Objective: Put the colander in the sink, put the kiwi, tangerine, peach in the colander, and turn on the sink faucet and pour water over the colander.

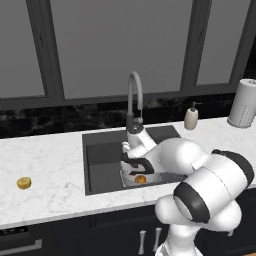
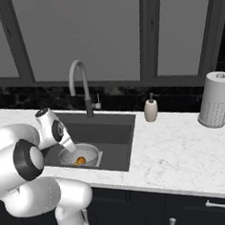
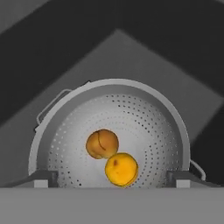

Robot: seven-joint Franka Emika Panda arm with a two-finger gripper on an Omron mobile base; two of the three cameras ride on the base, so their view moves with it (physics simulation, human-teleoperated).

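White marbled countertop runs below dark-framed windows, with a black backsplash behind. Set into it is the large dark grey rectangular sink, and the tall grey gooseneck faucet stands at its back edge.

The round pale silvery perforated colander sits on the sink floor, toward the front. It holds two fruits that touch each other: a duller orange-brown one with a seam and a brighter orange round one. Which is the peach and which the tangerine I cannot tell.

The small yellow-brown kiwi lies on the counter, well to the left of the sink, apart from everything else.

The two-finger gripper hangs directly above the colander. Its fingertips stand wide apart at the two sides of the hand view, with nothing between them.

Right of the sink stand a small beige soap dispenser and a tall white perforated cylinder.
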